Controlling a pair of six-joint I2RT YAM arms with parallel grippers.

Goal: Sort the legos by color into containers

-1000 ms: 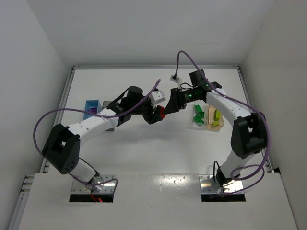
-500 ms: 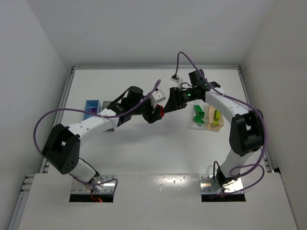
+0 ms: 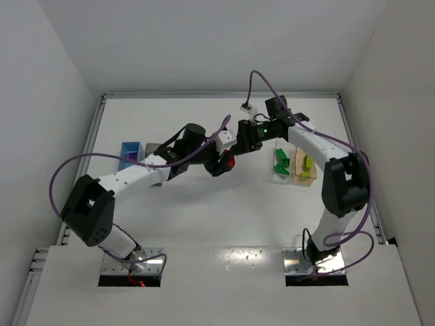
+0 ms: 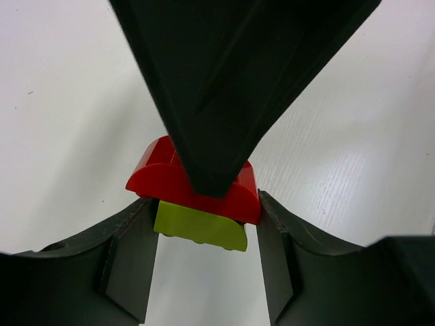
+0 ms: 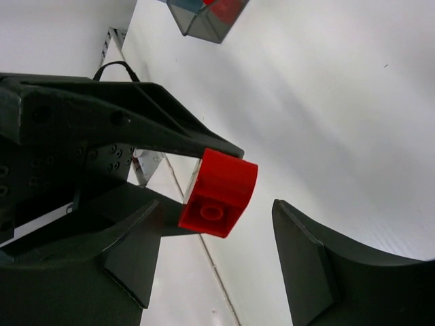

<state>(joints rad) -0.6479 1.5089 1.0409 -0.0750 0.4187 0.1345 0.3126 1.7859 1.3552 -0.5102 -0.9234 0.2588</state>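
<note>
My left gripper (image 4: 205, 207) is shut on a red lego (image 4: 160, 178) with a yellow-green lego (image 4: 200, 229) stuck under it, held above the table. In the top view that red lego (image 3: 232, 161) sits mid-table between both arms. My right gripper (image 5: 216, 206) stands open around the same red lego (image 5: 221, 190), without gripping it; one of its fingers (image 4: 211, 102) overlaps the brick from above. The containers are a light blue bin (image 3: 129, 152), a clear bin (image 3: 280, 165) with green legos, and a tan-orange bin (image 3: 305, 167) with a yellow-green lego. A dark grey bin (image 5: 207, 19) holds a red lego.
The left forearm (image 3: 136, 175) crosses over the dark bin in the top view. Purple cables loop over both arms. White walls enclose the table on three sides, and metal base plates (image 3: 132, 266) sit at the near edge.
The right gripper has shifted slightly left and back, closing in on the red lego. The left gripper has barely moved with its bricks.
</note>
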